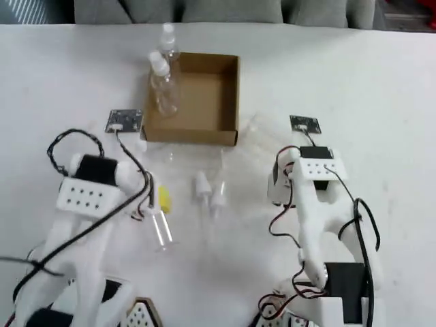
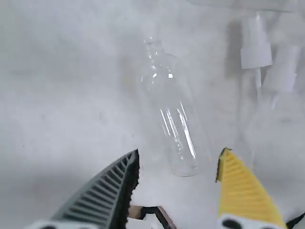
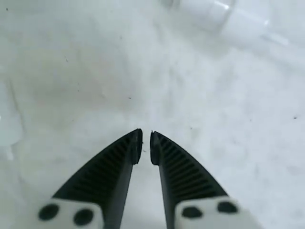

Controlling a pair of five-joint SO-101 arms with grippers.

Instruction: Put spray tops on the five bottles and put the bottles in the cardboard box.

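The cardboard box (image 1: pixel 225 95) stands open at the table's far middle. One capped clear bottle (image 1: pixel 163 87) stands by the box's left wall, apparently inside it. A second capped bottle (image 1: pixel 167 39) stands in the box's far left corner. An uncapped clear bottle (image 2: pixel 171 119) (image 1: pixel 162 229) lies on the table, its base between the tips of my open left gripper (image 2: pixel 179 160) (image 1: pixel 155 204). Two white spray tops (image 1: pixel 201 184) (image 1: pixel 219 195) (image 2: pixel 256 47) (image 2: pixel 283 71) lie beside it. My right gripper (image 3: pixel 146 138) (image 1: pixel 278 187) hovers shut over bare table, holding nothing.
Another clear bottle (image 3: pixel 209 12) lies a little beyond the right gripper. Two small dark camera boards (image 1: pixel 124 120) (image 1: pixel 304 124) are mounted on my wrists, on either side of the box. The white table (image 1: pixel 381 88) has open room at the far right and far left.
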